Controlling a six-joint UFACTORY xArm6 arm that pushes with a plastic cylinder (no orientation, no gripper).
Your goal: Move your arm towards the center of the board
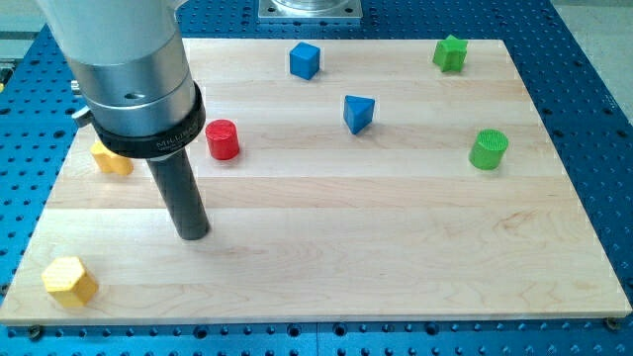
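My tip [193,234] rests on the wooden board [396,257] in its left part, below the red cylinder [223,139] and to the right of a yellow block [112,158] that the arm partly hides. A yellow hexagonal block [69,281] lies at the bottom left corner. A blue cube [305,60] sits near the top middle, and a blue triangular block [358,113] lies below and right of it. A green star-shaped block [450,53] is at the top right, and a green cylinder [489,149] is at the right.
The board lies on a blue perforated table [593,119]. A grey metal base plate [310,9] stands at the view's top edge. The arm's grey body [124,59] covers the board's top left corner.
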